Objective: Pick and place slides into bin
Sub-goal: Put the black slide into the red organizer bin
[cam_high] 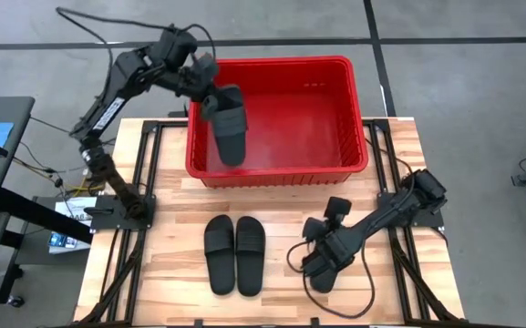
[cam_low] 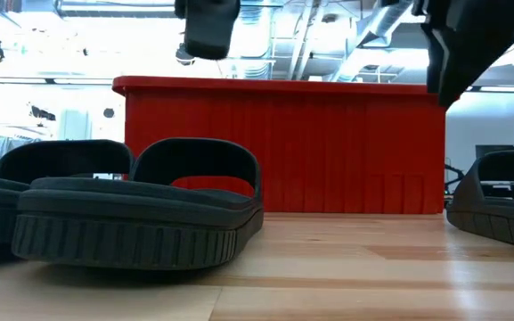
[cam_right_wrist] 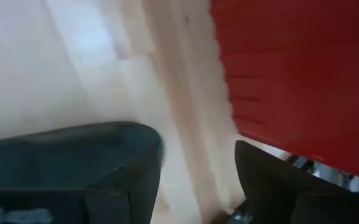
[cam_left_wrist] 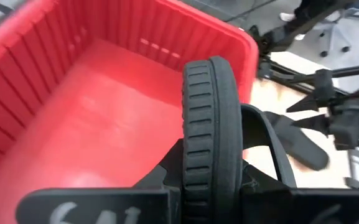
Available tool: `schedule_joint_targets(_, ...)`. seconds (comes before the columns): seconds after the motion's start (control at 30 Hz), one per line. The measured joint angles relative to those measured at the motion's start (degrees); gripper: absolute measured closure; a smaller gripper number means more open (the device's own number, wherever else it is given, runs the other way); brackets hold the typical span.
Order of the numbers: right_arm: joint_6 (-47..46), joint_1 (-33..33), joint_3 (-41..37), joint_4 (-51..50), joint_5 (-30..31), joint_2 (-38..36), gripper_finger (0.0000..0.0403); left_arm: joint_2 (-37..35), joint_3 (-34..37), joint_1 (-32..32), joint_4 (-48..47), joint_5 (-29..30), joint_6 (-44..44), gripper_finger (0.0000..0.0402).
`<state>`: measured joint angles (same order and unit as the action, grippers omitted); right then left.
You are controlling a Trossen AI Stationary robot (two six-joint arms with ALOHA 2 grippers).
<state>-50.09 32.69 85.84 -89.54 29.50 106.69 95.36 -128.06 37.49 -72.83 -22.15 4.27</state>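
My left gripper (cam_high: 211, 98) is shut on a black slide (cam_high: 230, 129) over the left part of the red bin (cam_high: 349, 68); the slide slants down into the bin. Two more slides (cam_high: 220, 255) (cam_high: 249, 256) lie side by side, soles down, on the wooden table, and fill the near left of the low view (cam_low: 141, 209). A further slide (cam_high: 324, 279) lies at the right on the table, also seen in the low view (cam_low: 501, 209). My right gripper (cam_high: 322, 262) is open just above it; its fingers show apart in the right wrist view (cam_right_wrist: 198, 186). My left gripper pinches the slide's sole (cam_left_wrist: 207, 168) between its two fingers, one finger on the underside (cam_left_wrist: 167, 180) and the other on the footbed side beside the strap (cam_left_wrist: 267, 143). The slide stands on edge, its ribbed rim toward the camera. It reaches away from the fingers over the bin floor.
The bin's rim and near wall (cam_low: 283, 147) stand between the table slides and the bin's inside. Dark frame rails (cam_high: 144, 182) run along both table sides. Bare bin floor (cam_high: 299, 118) lies right of the held slide.
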Motion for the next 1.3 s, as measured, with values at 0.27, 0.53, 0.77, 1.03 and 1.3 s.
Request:
schedule_joint_targets(0.27, -0.5, -1.6, -7.9, 0.3, 1.0, -4.6, 0.0208, 8.4, -4.5, 6.0, -1.4, -1.8, 4.6, 0.0376)
schedule_joint_targets(0.53, -0.5, -2.8, -13.0, 2.1, 0.4, -8.1, 0.0209, 13.3, -4.6, 8.0, -2.9, -1.8, 9.3, 0.0376)
schedule_joint_targets(0.77, -0.5, -5.1, -13.1, 2.2, -1.7, -9.0, 0.0211, 14.9, -4.3, 8.2, -2.5, -1.4, 14.7, 0.0376)
schedule_joint_targets(1.03, -1.0, -5.5, -13.1, 3.9, -4.2, -9.0, 0.0210, 17.3, -4.2, 9.5, 0.0, -3.1, 14.5, 0.0376)
schedule_joint_targets(1.3, -1.0, -5.6, -13.1, 4.0, -4.2, -9.0, 0.0209, 17.5, 2.2, 10.2, 0.3, -2.9, 14.6, 0.0376)
